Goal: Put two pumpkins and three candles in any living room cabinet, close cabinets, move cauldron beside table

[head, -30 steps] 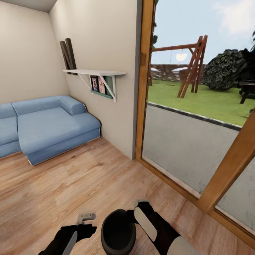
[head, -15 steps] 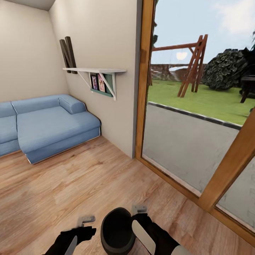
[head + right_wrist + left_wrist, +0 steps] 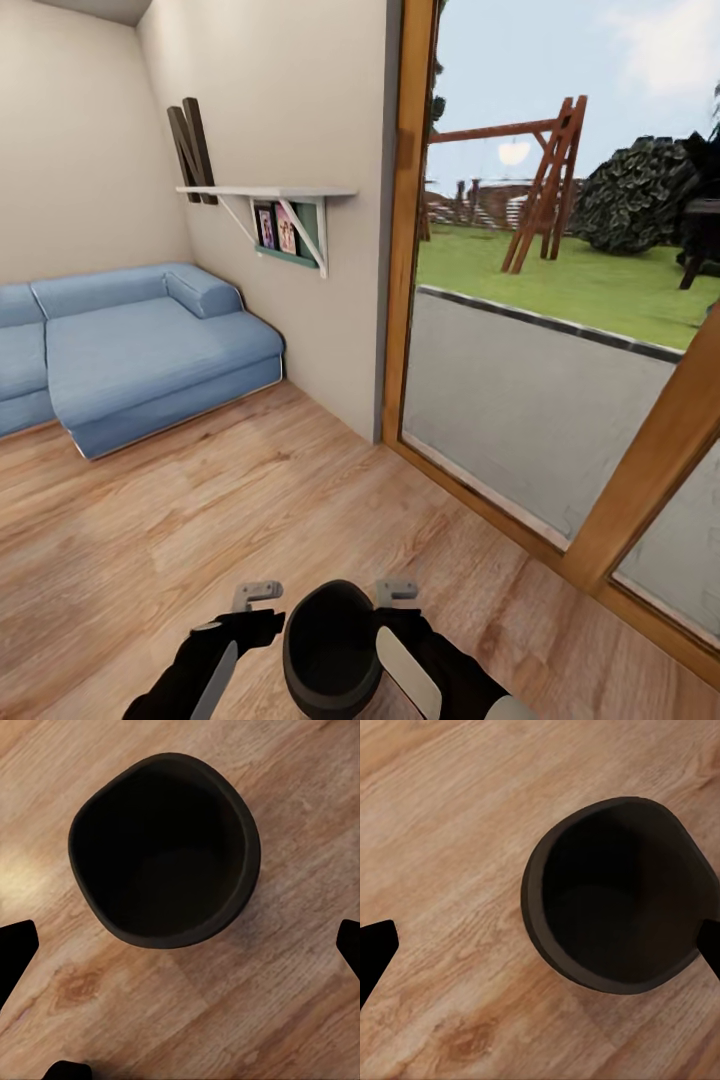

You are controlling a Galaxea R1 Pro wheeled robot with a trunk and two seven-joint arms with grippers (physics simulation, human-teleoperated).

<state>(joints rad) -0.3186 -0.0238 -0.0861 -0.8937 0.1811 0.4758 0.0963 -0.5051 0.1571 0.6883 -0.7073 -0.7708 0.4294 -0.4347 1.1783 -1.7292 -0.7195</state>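
Cauldron [image 3: 332,650] sits on floor [image 3: 180,520] between both grippers.

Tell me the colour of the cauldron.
The round cauldron is dark brown-black, clearest in the right wrist view.

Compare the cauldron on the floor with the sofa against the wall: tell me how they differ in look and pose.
The cauldron is dark, round and open-topped with a bare hollow inside; the sofa is light blue, long and cushioned. The cauldron sits between the left gripper and right gripper, while the sofa stands far off by the wall. Both rest on the wood floor.
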